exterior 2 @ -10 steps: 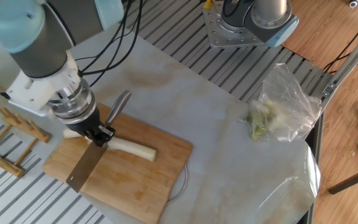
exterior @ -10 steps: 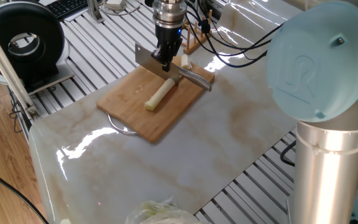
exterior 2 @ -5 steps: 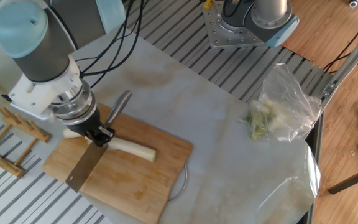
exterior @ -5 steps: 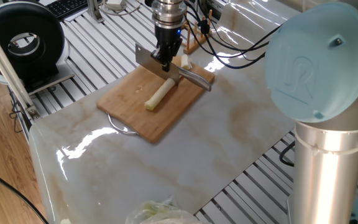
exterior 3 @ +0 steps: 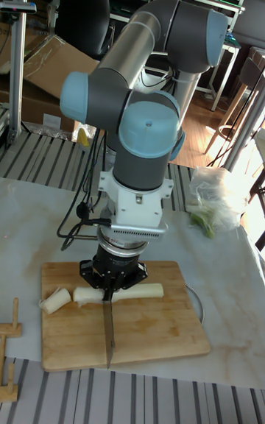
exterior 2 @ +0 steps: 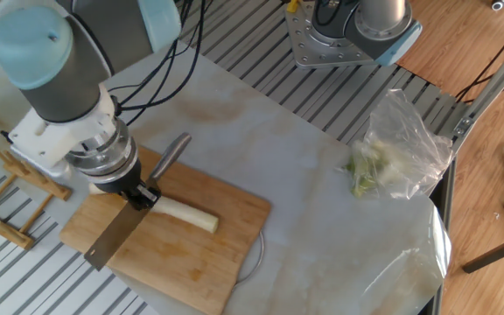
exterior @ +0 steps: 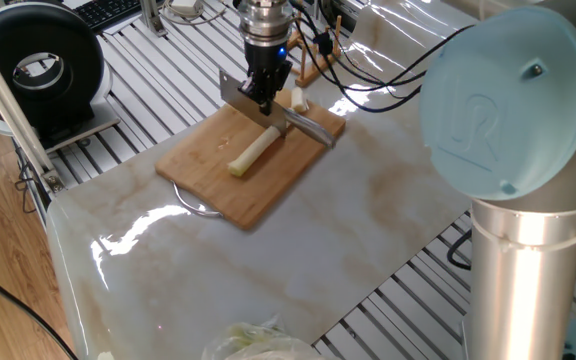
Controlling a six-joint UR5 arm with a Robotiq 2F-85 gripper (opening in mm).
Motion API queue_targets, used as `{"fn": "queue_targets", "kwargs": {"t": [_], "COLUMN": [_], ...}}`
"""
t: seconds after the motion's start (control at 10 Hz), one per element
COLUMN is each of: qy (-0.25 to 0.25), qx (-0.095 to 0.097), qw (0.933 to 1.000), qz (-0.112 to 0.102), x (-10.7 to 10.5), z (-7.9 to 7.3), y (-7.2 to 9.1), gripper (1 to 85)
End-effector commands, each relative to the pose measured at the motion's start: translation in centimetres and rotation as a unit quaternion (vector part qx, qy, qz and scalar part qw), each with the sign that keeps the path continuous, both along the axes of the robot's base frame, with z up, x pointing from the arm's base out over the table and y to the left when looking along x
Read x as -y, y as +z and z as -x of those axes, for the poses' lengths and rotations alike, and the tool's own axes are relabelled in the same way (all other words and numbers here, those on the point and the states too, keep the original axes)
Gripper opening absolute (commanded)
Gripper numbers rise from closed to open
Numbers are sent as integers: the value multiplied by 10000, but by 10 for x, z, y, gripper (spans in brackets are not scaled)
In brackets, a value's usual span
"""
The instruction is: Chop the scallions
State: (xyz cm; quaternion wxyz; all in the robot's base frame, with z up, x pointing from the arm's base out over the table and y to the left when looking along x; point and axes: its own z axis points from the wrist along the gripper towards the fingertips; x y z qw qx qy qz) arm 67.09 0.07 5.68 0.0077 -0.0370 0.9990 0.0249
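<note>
1. As I checked one fixed view, the gripper [exterior: 265,95] was clamped on the knife [exterior: 280,113], its blade across the scallion stalk [exterior: 250,152] on the cutting board [exterior: 238,185]. A short cut chunk [exterior: 297,98] lay at the board's far edge, beyond the blade.
2. In the other fixed view, the gripper [exterior 2: 136,194] held the knife [exterior 2: 116,234] with the handle pointing away and the blade tip toward the board's near edge. The stalk [exterior 2: 188,214] lay across the cutting board [exterior 2: 178,262], one end under the blade. A leafy bundle in clear plastic [exterior 2: 392,157] sat well apart on the table [exterior 2: 313,227].
3. In the tall fixed view, the blade [exterior 3: 107,321] stood between the cut piece [exterior 3: 82,294] and the remaining stalk [exterior 3: 140,291], and an end chunk [exterior 3: 53,301] lay further left.
4. I judged a chop stroke to be in hand, with most of the stalk uncut. The next move called for lifting the blade clear, shifting along the stalk, then pressing straight down.
</note>
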Motion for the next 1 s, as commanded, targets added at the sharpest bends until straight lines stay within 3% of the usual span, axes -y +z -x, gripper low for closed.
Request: {"fn": "queue_targets", "kwargs": {"t": [0.0,0.3,0.5,0.7,0.8,0.9], "qy": [-513,-157,371,334,381,464], "qx": [198,-66,-167,-84,-145,-374], "qw": [9985,9998,9990,9994,9991,9982], "qz": [7,-84,-160,42,78,106], "x": [-13,-13,-14,-16,-15,-11], "z": [-8,5,13,11,13,20], "y": [-4,10,5,-7,-6,5], "gripper": [13,13,13,13,13,13]}}
